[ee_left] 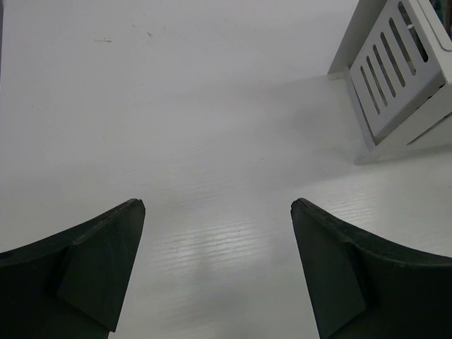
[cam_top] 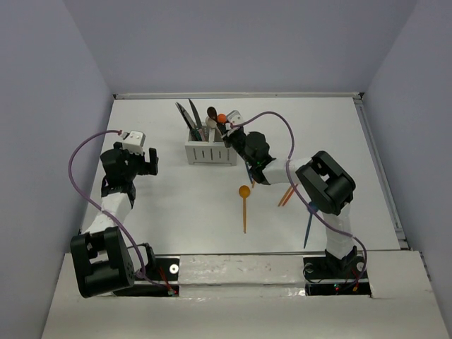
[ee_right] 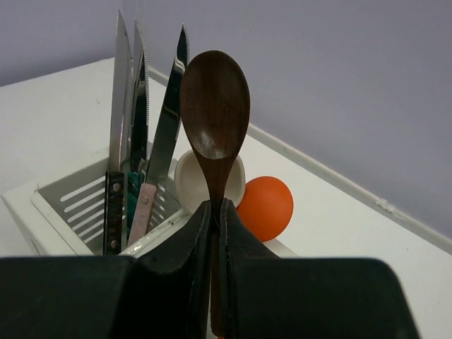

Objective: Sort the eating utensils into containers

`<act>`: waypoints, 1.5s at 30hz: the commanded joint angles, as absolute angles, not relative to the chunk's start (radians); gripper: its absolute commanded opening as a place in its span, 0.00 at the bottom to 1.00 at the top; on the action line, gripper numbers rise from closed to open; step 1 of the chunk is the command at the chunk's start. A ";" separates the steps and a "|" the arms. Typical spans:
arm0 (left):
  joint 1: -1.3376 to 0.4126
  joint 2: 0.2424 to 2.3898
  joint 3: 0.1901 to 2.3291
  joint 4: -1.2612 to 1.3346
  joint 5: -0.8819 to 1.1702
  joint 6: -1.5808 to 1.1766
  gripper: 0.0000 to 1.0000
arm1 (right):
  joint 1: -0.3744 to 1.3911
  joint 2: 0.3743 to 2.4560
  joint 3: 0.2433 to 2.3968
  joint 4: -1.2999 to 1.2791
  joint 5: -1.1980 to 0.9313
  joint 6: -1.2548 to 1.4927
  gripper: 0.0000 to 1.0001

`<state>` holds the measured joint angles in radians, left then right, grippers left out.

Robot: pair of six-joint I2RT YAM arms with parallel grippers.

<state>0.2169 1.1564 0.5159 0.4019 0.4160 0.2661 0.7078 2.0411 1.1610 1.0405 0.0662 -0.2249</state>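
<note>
The white slotted container stands at the table's back middle. Its left compartment holds three knives, blades up. A white spoon and an orange spoon stand in the right compartment. My right gripper is shut on the handle of a brown spoon, bowl up, just above that right compartment. My left gripper hangs open over bare table, left of the container, with nothing between its fingers.
An orange spoon lies on the table in front of the container. Two orange utensils and a dark blue one lie partly under the right arm. Walls close in the table's sides and back.
</note>
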 commanded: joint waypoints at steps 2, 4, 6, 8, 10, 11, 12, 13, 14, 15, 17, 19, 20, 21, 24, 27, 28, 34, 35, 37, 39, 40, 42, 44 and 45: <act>0.215 1.155 0.448 0.553 0.486 0.250 0.96 | 0.710 2.054 1.195 1.147 0.081 -0.250 0.04; 0.213 1.144 0.410 0.630 0.511 0.245 0.97 | 0.710 2.033 1.184 1.147 0.103 -0.252 0.24; 0.215 1.134 0.368 0.664 0.534 0.247 0.98 | 0.710 1.984 1.161 1.135 0.109 -0.250 0.31; 0.213 1.128 0.348 0.695 0.563 0.253 0.99 | 0.710 1.936 1.135 1.128 0.110 -0.244 0.37; 0.215 1.127 0.345 0.699 0.571 0.258 0.99 | 0.710 1.911 1.117 1.132 0.120 -0.232 0.46; 0.213 1.129 0.345 0.701 0.565 0.259 0.99 | 0.710 1.899 1.097 1.141 0.126 -0.224 0.56; 0.215 1.131 0.344 0.703 0.560 0.262 0.99 | 0.710 1.888 1.086 1.150 0.127 -0.218 0.59; 0.213 1.132 0.344 0.704 0.557 0.264 0.99 | 0.710 1.858 1.074 1.161 0.129 -0.213 0.61; 0.213 1.134 0.342 0.709 0.551 0.264 0.99 | 0.710 1.838 1.063 1.167 0.133 -0.198 0.61; 0.215 1.134 0.341 0.712 0.546 0.262 0.99 | 0.719 1.813 1.045 1.161 0.140 -0.184 0.62; 0.213 1.138 0.341 0.718 0.546 0.261 0.99 | 0.719 1.713 1.037 1.111 0.181 -0.123 0.62; 0.213 1.138 0.341 0.719 0.540 0.261 0.99 | 0.719 1.640 1.098 0.850 0.256 -0.049 0.62; 0.213 1.137 0.341 0.719 0.532 0.261 0.99 | 0.719 1.599 1.136 0.580 0.349 0.034 0.62; 0.215 1.135 0.339 0.721 0.529 0.261 0.99 | 0.719 1.591 1.176 0.451 0.382 0.069 0.63; 0.213 1.126 0.331 0.732 0.534 0.259 0.99 | 0.700 1.594 1.246 0.112 0.467 0.156 0.64; 0.213 1.118 0.330 0.733 0.534 0.259 0.99 | 0.617 1.588 1.187 0.003 0.422 0.300 0.68; 0.215 1.117 0.330 0.735 0.531 0.261 0.99 | 0.586 1.591 1.180 -0.039 0.363 0.348 0.68; 0.213 1.114 0.322 0.739 0.519 0.261 0.99 | 0.532 1.756 1.302 -0.254 0.307 0.428 0.55; 0.215 1.109 0.321 0.739 0.518 0.259 0.99 | 0.532 1.785 1.327 -0.311 0.317 0.423 0.54; 0.215 1.103 0.319 0.741 0.520 0.261 0.99 | 0.532 1.851 1.368 -0.334 0.302 0.420 0.53; 0.213 1.097 0.314 0.741 0.522 0.261 0.99 | 0.532 1.884 1.379 -0.339 0.279 0.423 0.52; 0.215 1.095 0.314 0.742 0.523 0.262 0.99 | 0.532 1.897 1.385 -0.341 0.270 0.423 0.52; 0.215 1.089 0.310 0.742 0.523 0.262 0.99 | 0.532 1.940 1.410 -0.353 0.236 0.414 0.49; 0.215 1.083 0.308 0.744 0.523 0.262 0.99 | 0.532 1.965 1.436 -0.368 0.227 0.399 0.46; 0.215 1.080 0.307 0.742 0.525 0.261 0.99 | 0.532 1.988 1.443 -0.391 0.248 0.394 0.44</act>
<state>0.2169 1.1145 0.3187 0.6731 0.5190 0.2527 0.5266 1.9648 1.3533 -0.3275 0.2550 0.3996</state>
